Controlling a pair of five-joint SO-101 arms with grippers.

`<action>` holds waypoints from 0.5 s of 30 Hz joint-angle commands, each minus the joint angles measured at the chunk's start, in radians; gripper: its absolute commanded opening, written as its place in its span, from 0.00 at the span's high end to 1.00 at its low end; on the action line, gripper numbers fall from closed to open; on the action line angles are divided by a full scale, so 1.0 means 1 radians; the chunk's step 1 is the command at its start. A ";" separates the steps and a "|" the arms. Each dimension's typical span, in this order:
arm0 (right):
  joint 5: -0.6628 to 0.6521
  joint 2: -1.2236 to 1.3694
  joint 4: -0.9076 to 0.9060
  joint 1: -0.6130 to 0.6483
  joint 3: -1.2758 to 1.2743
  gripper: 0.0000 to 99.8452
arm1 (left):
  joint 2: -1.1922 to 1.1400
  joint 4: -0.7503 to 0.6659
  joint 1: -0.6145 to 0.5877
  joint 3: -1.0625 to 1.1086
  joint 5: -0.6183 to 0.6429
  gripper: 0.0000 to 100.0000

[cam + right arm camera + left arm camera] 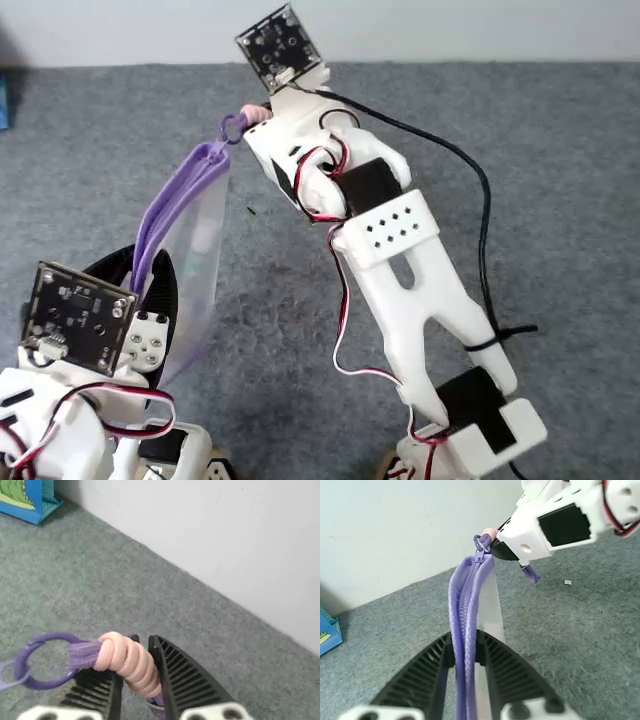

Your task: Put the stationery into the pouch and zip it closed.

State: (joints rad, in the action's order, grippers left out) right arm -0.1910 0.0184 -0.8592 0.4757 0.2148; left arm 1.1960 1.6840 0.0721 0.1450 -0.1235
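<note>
Left wrist view: nearest the lens, the left gripper [465, 637] has its black ribbed jaws clamped on the purple zipper [462, 592] of the clear pouch [491, 605], which is held edge-up above the grey worktop [580, 630]. Farther along the zipper band, the right gripper [501, 550] meets the pouch's far end, just beside a purple ring [482, 543]. The right wrist view adds what this angle hides. Those jaws are closed on a pink coiled cord [127, 662] joined to the ring, and beyond them a blue box [22, 497] stands by the wall [225, 540] at the worktop's far edge. The high view alone gives the full span: the pouch stretches between the two grippers over the worktop's left half, from near the front left corner toward the far edge, zipper uppermost.
</note>
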 commanded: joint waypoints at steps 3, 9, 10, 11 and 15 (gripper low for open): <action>-0.029 0.024 0.028 -0.116 0.006 0.99 | 0.084 0.003 0.002 -0.074 0.006 0.99; -0.025 -0.033 0.019 -0.108 0.025 0.99 | 0.089 -0.002 0.002 -0.071 0.008 0.99; -0.025 -0.044 0.019 -0.108 0.025 0.99 | 0.089 -0.002 0.002 -0.071 0.008 0.98; -0.025 -0.053 0.019 -0.108 0.025 0.99 | 0.089 -0.002 0.002 -0.071 0.008 0.97; -0.029 -0.068 0.019 -0.108 0.025 0.99 | 0.089 -0.002 -0.002 -0.065 0.011 0.85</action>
State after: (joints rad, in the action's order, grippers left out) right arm -0.2079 0.0123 -0.8546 0.3759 0.2102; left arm 1.2820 1.6870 0.0675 0.1158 -0.1235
